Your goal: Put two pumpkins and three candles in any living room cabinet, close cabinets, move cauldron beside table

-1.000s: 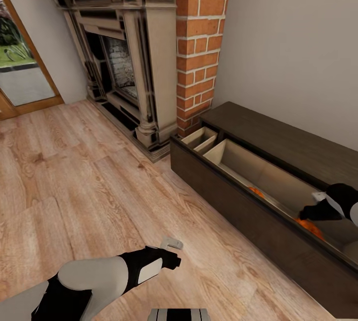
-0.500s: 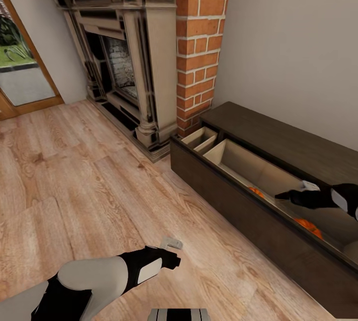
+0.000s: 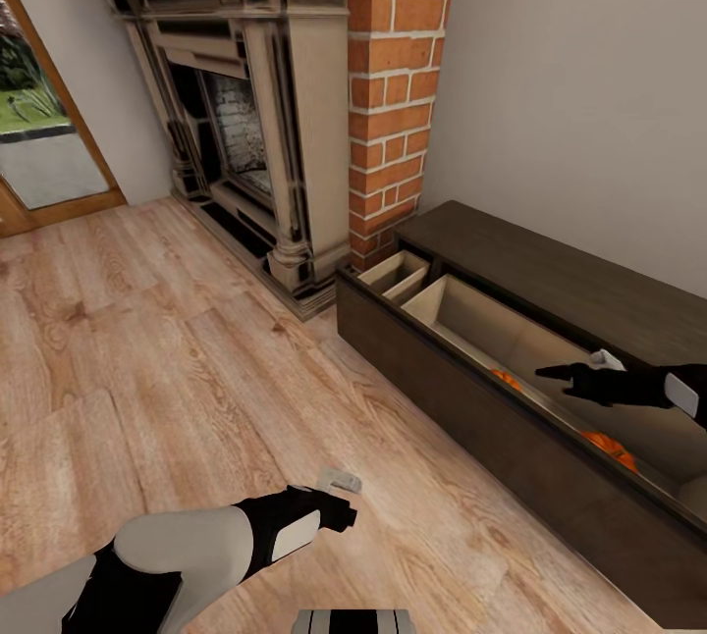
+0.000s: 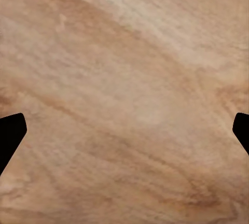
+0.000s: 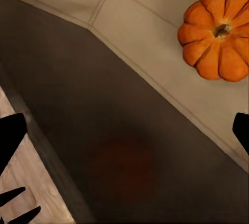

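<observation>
Nearest the camera, at the lower left of the head view, the left gripper point(image 3: 339, 487) hangs low over the pale oak plank floor point(image 3: 147, 369); its wrist view has both dark fingertips point(image 4: 10, 135) far out at the two edges with bare wood between them, so it is spread wide and holds nothing.

Across to the right edge: the right gripper point(image 3: 560, 377) reaches out over the pulled-out drawer of the long, low dark brown wooden cabinet point(image 3: 471, 418). In its wrist view the fingertips point(image 5: 10, 141) stand far apart at the frame edges, released and empty.

Where are the task's things? Two small bright orange ribbed pumpkins lie on the light beige floor of that open drawer: one point(image 3: 611, 448) at the lower right of the head view, just under the right arm, the other point(image 3: 506, 380) further up the drawer, partly hidden by the front wall. One pumpkin point(image 5: 220, 33) sits at the upper right of the right wrist view, stem up. No candles to be seen here.

My read: the pumpkins are in, so the arm should lift straight up clear of the drawer walls before swinging away. Don't clip the front panel, and leave the drawer open for the candles.

Beyond stand the grey stone fireplace point(image 3: 245, 104) and the red brick column point(image 3: 398, 75). No brand, label or writing is readable anywhere.
</observation>
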### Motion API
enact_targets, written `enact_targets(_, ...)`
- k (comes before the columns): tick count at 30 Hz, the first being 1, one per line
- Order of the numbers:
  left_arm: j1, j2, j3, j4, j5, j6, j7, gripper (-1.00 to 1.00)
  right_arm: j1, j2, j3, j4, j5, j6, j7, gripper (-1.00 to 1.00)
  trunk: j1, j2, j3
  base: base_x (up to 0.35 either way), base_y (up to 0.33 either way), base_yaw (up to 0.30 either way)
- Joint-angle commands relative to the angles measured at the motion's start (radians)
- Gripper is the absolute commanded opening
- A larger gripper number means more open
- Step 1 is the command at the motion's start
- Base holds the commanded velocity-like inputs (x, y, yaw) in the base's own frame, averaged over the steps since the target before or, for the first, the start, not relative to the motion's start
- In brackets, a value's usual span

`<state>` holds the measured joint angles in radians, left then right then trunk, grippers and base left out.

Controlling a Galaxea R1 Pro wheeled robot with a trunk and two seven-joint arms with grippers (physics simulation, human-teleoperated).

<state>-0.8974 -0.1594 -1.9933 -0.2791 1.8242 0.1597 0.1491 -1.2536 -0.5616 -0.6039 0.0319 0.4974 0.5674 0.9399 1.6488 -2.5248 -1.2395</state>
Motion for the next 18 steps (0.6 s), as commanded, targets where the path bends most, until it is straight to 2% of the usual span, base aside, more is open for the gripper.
enact_targets(1, -0.001, 0.000, -0.004, -0.003, 0.004, 0.001, 0.006, 1.00, -0.001, 0.001, -0.008, 0.002, -0.005, 0.029, 0.022, 1.00, 0.000, 0.000, -0.001, 0.000, 0.000, 0.000)
enact_targets(5, -0.001, 0.000, -0.004, -0.003, 0.004, 0.001, 0.006, 1.00, -0.001, 0.007, -0.008, 0.003, -0.039, 0.088, 0.081, 1.00, 0.000, 0.000, -0.001, 0.000, 0.000, 0.000)
enact_targets(9, -0.001, 0.000, -0.004, -0.003, 0.004, 0.001, 0.006, 1.00, -0.001, 0.009, -0.011, 0.002, -0.062, 0.142, 0.203, 1.00, 0.000, 0.000, -0.001, 0.000, 0.000, 0.000)
enact_targets(13, -0.001, 0.001, -0.004, -0.002, 0.003, 0.000, 0.006, 1.00, -0.001, 0.009, -0.015, -0.002, -0.067, 0.158, 0.315, 1.00, 0.000, 0.000, -0.001, 0.000, 0.000, 0.000)
enact_targets(18, -0.001, 0.001, -0.004, -0.002, 0.002, 0.000, 0.005, 1.00, -0.001, 0.009, -0.020, -0.044, -0.078, 0.162, 0.408, 1.00, 0.000, 0.000, -0.001, 0.000, 0.000, 0.000)
